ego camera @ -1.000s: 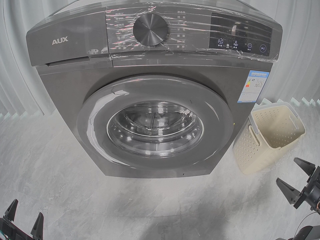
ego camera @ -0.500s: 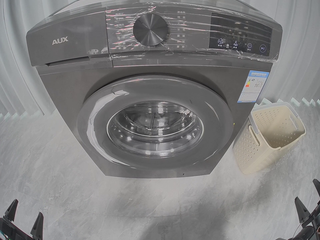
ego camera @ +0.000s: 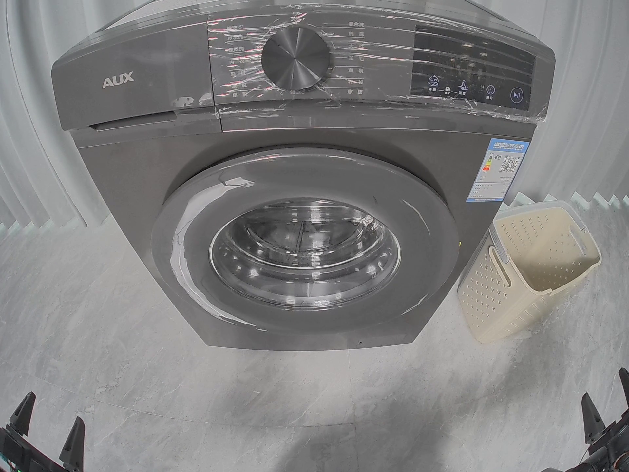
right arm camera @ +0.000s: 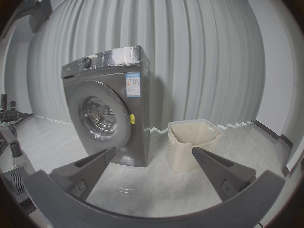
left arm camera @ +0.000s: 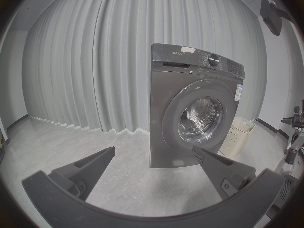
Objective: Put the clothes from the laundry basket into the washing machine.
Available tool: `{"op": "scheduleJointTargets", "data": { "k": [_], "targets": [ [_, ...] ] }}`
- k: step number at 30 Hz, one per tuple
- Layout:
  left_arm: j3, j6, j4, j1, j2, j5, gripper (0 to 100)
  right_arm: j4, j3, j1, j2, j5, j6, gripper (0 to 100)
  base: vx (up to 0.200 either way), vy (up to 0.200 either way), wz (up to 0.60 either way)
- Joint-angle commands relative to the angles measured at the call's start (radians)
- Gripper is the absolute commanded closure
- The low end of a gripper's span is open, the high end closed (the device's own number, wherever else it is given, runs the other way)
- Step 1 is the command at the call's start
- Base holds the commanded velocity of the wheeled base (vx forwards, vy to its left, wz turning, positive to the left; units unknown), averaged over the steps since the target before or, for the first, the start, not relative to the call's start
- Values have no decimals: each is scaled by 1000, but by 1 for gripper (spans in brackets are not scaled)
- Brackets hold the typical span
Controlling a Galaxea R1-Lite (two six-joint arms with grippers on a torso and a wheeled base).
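Nearest, two grippers hang low over the grey stone-patterned floor (ego camera: 196, 375): the left gripper (ego camera: 51, 415) on the robot's left and the right gripper (ego camera: 604, 398) on its right. Each has its two dark fingers spread wide, with nothing between them. Both are well apart from the task's things, which lie ahead of them across the floor.

Next comes one cream laundry basket (ego camera: 498, 296), upright on the floor. It is ahead of the right gripper and farther still from the left one. Its inside shows its own pale, perforated walls. It stands just beside the right front corner of the one washing machine (ego camera: 131, 165), and in the right wrist view a narrow gap separates the two.

The machine is a grey front-loader facing the robot, roughly midway between the two grippers. Its one round door (ego camera: 196, 231) is shut, and a metal drum shows through the glass. Above the door are one dial (ego camera: 296, 58) and one dark display panel (ego camera: 472, 67), both under clear film, and one label (ego camera: 498, 168) sits at the upper right of the front.

A pale pleated curtain (ego camera: 590, 21) hangs behind.
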Motion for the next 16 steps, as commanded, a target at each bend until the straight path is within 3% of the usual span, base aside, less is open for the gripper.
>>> {"op": "scheduleJointTargets", "data": {
  "k": [1, 16],
  "targets": [
    [16, -3, 0, 0, -16, 1, 0, 12, 17, 0, -27, -18, 16, 0, 0, 0, 0],
    [16, -8, 0, 0, -16, 1, 0, 12, 17, 2, -27, -3, 22, 0, 0, 0, 0]
  ]
}}
